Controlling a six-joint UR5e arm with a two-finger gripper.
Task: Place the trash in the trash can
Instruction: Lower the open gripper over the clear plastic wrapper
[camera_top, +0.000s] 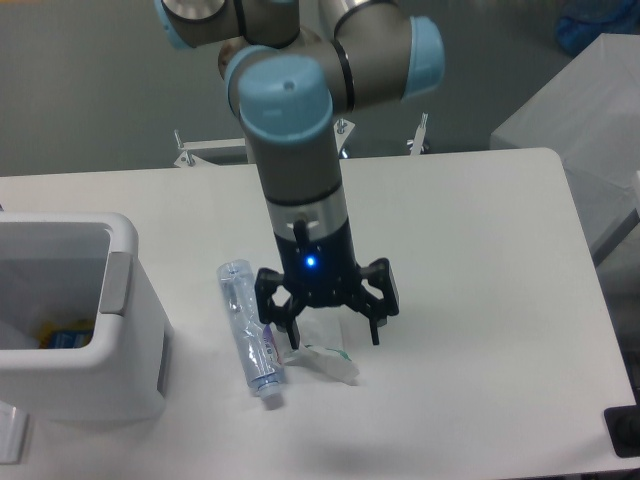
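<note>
A flattened clear plastic bottle (250, 332) with a blue-red label lies on the white table, its cap end toward the front. Just right of it lies a smaller crumpled clear-white wrapper (328, 359) with green marks. My gripper (326, 340) hangs open directly over the wrapper, fingertips high above the table. Nothing is held. The white boxy trash can (70, 320) with a thick rim and grey side panel stands at the left edge, well left of the gripper.
Something blue and yellow lies inside the trash can (68, 335). A grey box (575, 110) stands off the table's right rear corner. A black object (624, 430) sits at the front right corner. Metal brackets (200, 148) stand behind the table.
</note>
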